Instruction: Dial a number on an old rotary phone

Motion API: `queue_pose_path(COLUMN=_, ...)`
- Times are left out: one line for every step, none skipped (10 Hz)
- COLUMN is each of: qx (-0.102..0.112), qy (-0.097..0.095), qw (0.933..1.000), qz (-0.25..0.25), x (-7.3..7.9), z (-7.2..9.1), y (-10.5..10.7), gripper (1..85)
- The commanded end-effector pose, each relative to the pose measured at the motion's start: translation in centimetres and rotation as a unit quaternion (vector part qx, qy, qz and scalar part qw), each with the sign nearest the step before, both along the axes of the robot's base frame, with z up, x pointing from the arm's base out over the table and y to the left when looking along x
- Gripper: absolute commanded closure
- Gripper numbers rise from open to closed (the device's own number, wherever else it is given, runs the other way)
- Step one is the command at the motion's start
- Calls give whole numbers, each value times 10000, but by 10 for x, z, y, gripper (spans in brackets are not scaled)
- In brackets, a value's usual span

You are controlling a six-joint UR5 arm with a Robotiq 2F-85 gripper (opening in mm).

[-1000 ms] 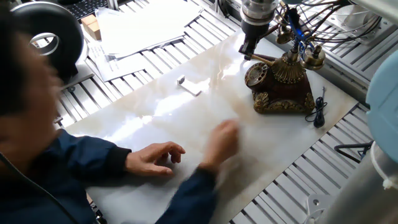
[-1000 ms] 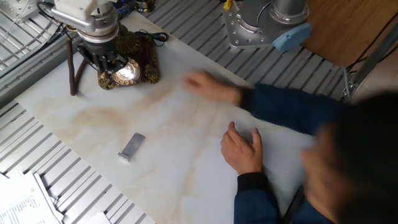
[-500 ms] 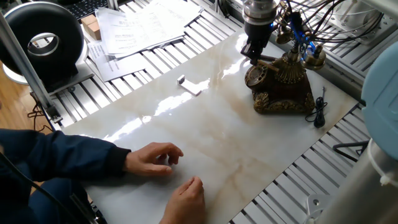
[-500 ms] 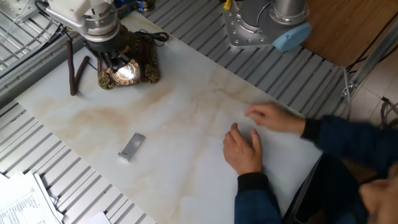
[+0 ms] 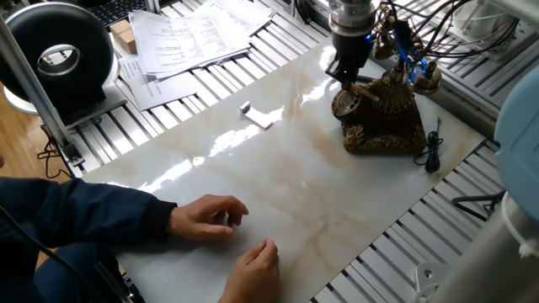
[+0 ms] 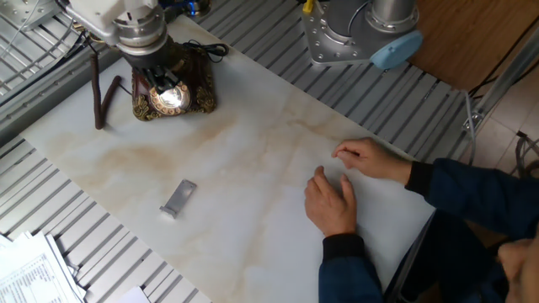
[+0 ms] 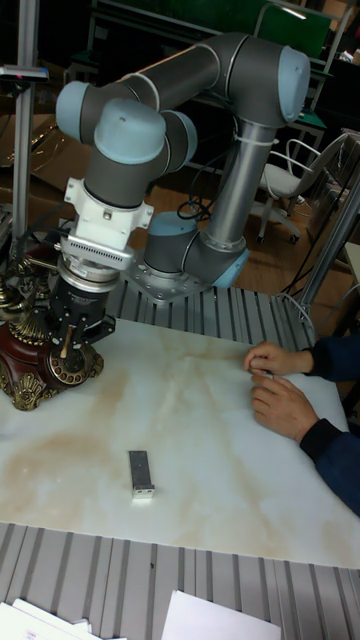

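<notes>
The old rotary phone (image 5: 389, 118) stands at the far right of the marble-look tabletop (image 5: 278, 185), its brass-ended handset (image 5: 425, 77) resting across the top. Its round coppery dial (image 5: 346, 103) faces the table's middle. My gripper (image 5: 349, 82) hangs straight down over the dial's upper edge. In the other fixed view the gripper (image 6: 153, 82) partly covers the dial (image 6: 169, 97). In the tall view the fingers (image 7: 52, 335) are drawn close around a thin pale peg (image 7: 66, 343) that reaches the dial (image 7: 72, 367).
A small grey metal block (image 5: 257, 115) lies mid-table. A person's two hands (image 5: 210, 216) rest near the front edge. A black round device (image 5: 63, 50) and papers (image 5: 194, 34) sit at the back left. The phone's dark cord (image 5: 432, 151) lies beside it. The arm's base (image 6: 354, 34) stands at the front right.
The person's head and moving hand have drawn back, and both hands now rest near the front edge. My gripper has shifted slightly sideways over the dial.
</notes>
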State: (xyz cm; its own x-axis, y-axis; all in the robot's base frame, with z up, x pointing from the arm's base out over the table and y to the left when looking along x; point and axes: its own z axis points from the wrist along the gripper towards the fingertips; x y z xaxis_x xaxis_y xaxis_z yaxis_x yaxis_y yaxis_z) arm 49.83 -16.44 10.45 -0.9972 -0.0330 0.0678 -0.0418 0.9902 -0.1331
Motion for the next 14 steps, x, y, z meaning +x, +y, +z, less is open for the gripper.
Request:
queue_pose_path(qx=102, qy=-53, qw=9998, qz=-141, x=-5, z=8, y=5, gripper=837)
queue_pose_path(qx=178, qy=-134, qw=9996, qz=-177, x=-3, z=7, y=11, gripper=837)
queue_pose_path(qx=520, qy=-390, qw=9960, qz=-620, x=7, z=4, y=35, gripper=837)
queue_pose_path(qx=535, qy=-438, qw=9933, qz=-923, x=8, z=1, y=40, gripper=837)
queue_pose_path(qx=409, qy=-422, qw=9937, qz=-959, x=7, z=0, y=34, gripper=827)
queue_pose_path(qx=809, qy=-580, qw=9839, qz=-1482, x=17, z=-1, y=56, gripper=767)
queue_pose_path(qx=1494, qy=-624, qw=9645, qz=-2085, x=26, z=1, y=91, gripper=800)
queue_pose_path(qx=1167, qy=-630, qw=9722, qz=-1930, x=27, z=-2, y=71, gripper=820)
queue_pose_path(qx=969, qy=-627, qw=9769, qz=-1798, x=27, z=-5, y=61, gripper=813)
queue_pose_path(qx=899, qy=-696, qw=9798, qz=-1646, x=31, z=-6, y=55, gripper=730)
queue_pose_path(qx=971, qy=-794, qw=9813, qz=-1463, x=39, z=-6, y=57, gripper=530)
queue_pose_path(qx=982, qy=-813, qw=9822, qz=-1379, x=39, z=-5, y=57, gripper=410)
queue_pose_path(qx=1029, qy=-934, qw=9818, qz=-1292, x=41, z=-2, y=63, gripper=317)
queue_pose_path(qx=1073, qy=-983, qw=9806, qz=-1316, x=51, z=-6, y=54, gripper=343)
